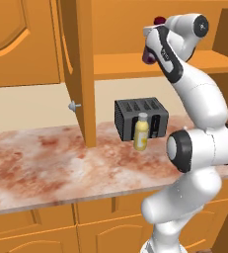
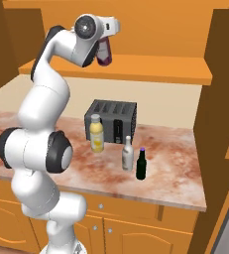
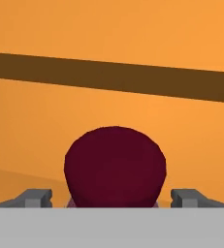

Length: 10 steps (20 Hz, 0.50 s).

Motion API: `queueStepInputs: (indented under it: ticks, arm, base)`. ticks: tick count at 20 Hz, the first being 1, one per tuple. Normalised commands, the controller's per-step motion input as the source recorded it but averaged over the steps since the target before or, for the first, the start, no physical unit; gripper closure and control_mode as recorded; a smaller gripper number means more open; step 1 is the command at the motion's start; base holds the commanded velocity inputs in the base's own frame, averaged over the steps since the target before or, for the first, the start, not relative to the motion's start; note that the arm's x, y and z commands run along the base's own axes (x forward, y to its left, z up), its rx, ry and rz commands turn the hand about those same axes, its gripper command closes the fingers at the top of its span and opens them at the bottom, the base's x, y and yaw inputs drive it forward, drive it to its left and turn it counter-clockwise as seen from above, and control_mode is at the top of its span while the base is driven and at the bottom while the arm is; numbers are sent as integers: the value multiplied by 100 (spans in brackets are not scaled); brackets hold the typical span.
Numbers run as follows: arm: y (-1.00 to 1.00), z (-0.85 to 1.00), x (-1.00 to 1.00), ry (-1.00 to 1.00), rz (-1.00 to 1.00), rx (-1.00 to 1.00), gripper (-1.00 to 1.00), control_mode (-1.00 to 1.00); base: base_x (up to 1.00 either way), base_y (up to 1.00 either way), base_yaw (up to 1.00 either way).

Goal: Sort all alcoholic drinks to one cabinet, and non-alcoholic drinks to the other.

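Observation:
The purple-maroon bottle is at the open upper cabinet's shelf, partly behind my hand in the left base view. My gripper straddles its top. In the hand view its dark red top sits between my fingertips with a small gap on each side, so the gripper is open. The pale yellow bottle stands on the counter before the toaster. The whitish-clear glass bottle and the dark bottle with a purple cap stand side by side further right.
A dark toaster sits at the back of the marbled counter. An open cabinet door hangs down to the counter left of the toaster. A tall wooden side wall bounds the counter on the right.

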Motion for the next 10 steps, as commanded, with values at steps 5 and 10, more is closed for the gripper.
queueStepInputs:
  ticks: [5,10]
  arm:
    - [0,-3,14,0,0,-1,-100,-100]
    - [0,-7,0,0,0,0,-100,-100]
  base:
    - [0,0,0]
    - [0,0,0]
